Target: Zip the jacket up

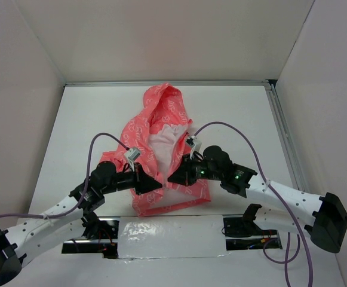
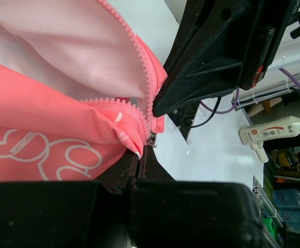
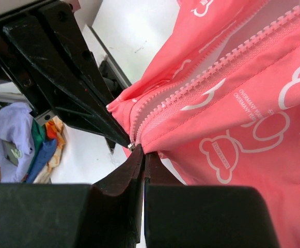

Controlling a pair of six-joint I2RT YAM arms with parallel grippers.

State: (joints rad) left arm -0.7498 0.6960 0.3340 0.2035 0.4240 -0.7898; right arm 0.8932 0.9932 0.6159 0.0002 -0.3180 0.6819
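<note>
The jacket [image 1: 138, 133] lies open in the middle of the tabletop [image 1: 239, 113], hood [image 1: 167, 98] away from me, whitish lining [image 1: 161, 146] showing, its zipper [image 2: 142, 67] parted almost down to the hem. My left claw [image 2: 141, 151] is clenched on the fabric at the zipper's foot, just beside the small metal slider [image 2: 151, 138]. My right claw [image 3: 141, 151] is pinched tight on that same lower end from the opposite side, our tips nearly meeting.
</note>
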